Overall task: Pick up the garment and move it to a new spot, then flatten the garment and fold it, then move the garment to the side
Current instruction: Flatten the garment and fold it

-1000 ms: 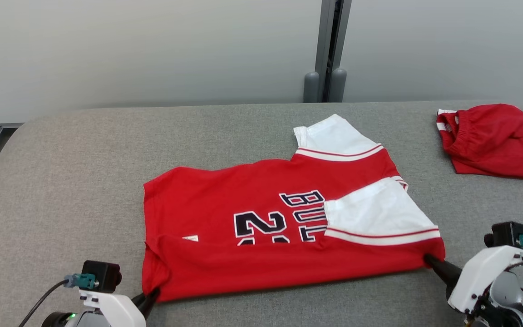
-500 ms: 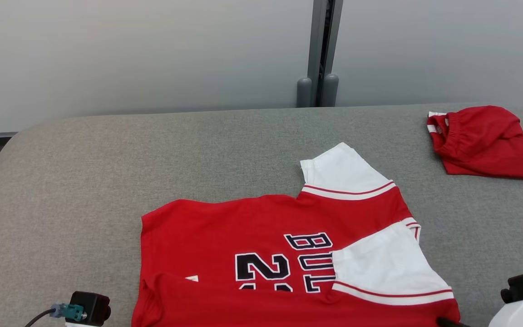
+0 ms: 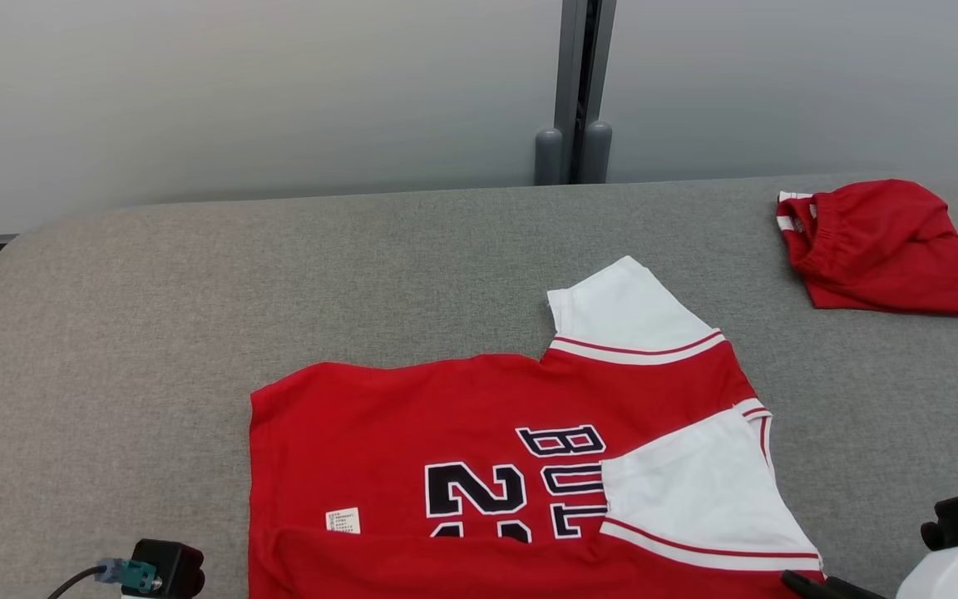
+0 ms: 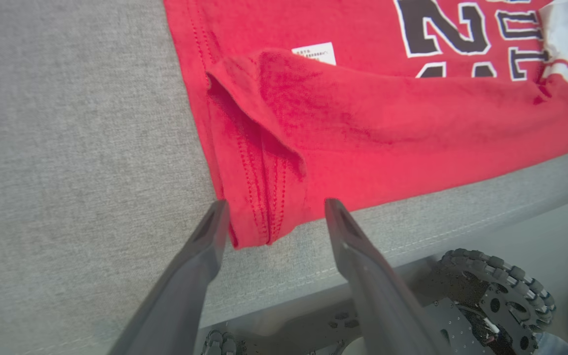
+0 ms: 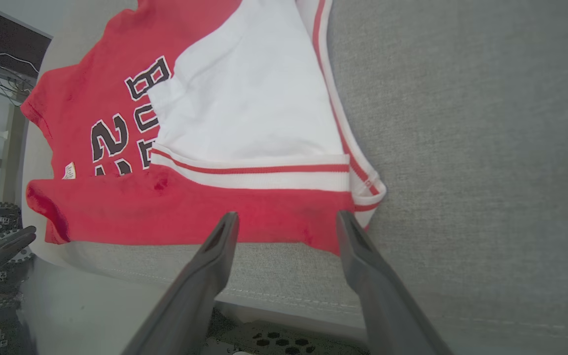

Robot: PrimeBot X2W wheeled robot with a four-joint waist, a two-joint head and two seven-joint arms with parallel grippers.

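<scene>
Task is partway, in our judgement: the garment point(image 3: 446, 433) lies spread on the grey table point(image 3: 155, 291), close to the front edge, so the pick-and-move and the flattening look done, and folding has started. The near long edge is turned up over the body as a folded band point(image 4: 387, 143) running the whole length, covering the lower part of the black lettering. The near sleeve point(image 3: 695, 491) is laid inward over the chest; the far sleeve point(image 3: 629, 312) sticks out past the top edge, not folded. Left to do, as we read it: the far side and sleeve, the cross folds, then the shift to the side. The left gripper point(image 4: 275, 212) has its fingers spread wide either side of the hem corner, clamping nothing; cloth lies between the tips, and we cannot tell if it touches them. The right gripper point(image 5: 286, 219) has the same wide spread, tips at the red edge by the sleeve cuff, holding nothing. Looks: red jersey, white sleeves with red stripe trim, black outlined number and letters, and a small white label point(image 3: 343, 520) just above the band. The cloth is mostly smooth, but the band's left corner is bunched and puffed open, stitching showing, not lying crisp. A second red garment point(image 3: 878, 249) sits folded at the far right of the table, well apart.
</scene>
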